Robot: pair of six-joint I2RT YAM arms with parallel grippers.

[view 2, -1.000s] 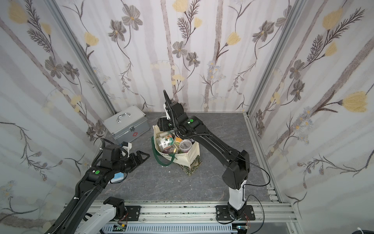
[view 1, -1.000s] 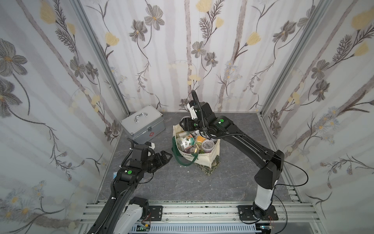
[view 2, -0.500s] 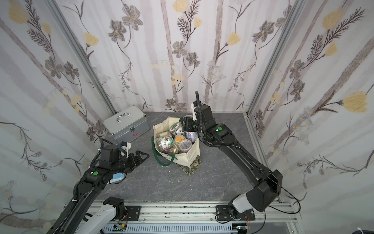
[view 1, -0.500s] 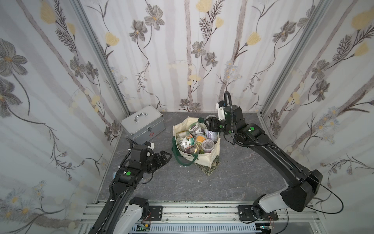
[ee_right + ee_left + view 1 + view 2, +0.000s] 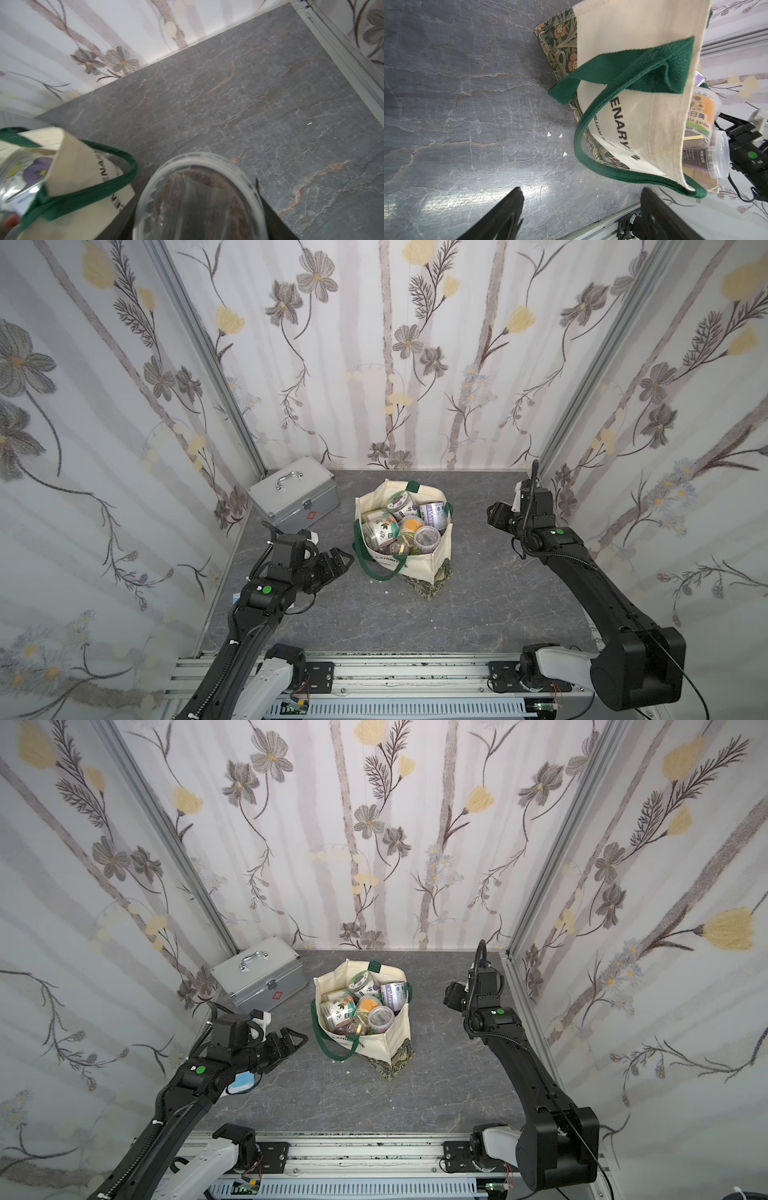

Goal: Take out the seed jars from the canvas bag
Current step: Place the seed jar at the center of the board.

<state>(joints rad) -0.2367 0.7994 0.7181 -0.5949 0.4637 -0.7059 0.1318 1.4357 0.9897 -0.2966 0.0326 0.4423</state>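
Holding arm: the right gripper hangs above the table, off the canvas bag, its jaws part-closed around a clear-lidded jar with brown contents.
Left arm: stretched low; the left gripper is spread wide and empty, aimed at the bag's green handle.
Seed jars: heaped in the open bag, mid-table.
Hard to see: the lid masks the gripped jar's body in the wrist view, and both top views lose it against the dark gripper. Jars lower in the bag are covered.

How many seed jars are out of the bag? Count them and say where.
1: a clear-lidded jar held in the right gripper, over the table, apart from the canvas bag. The other jars lie inside the bag; more may be hidden.
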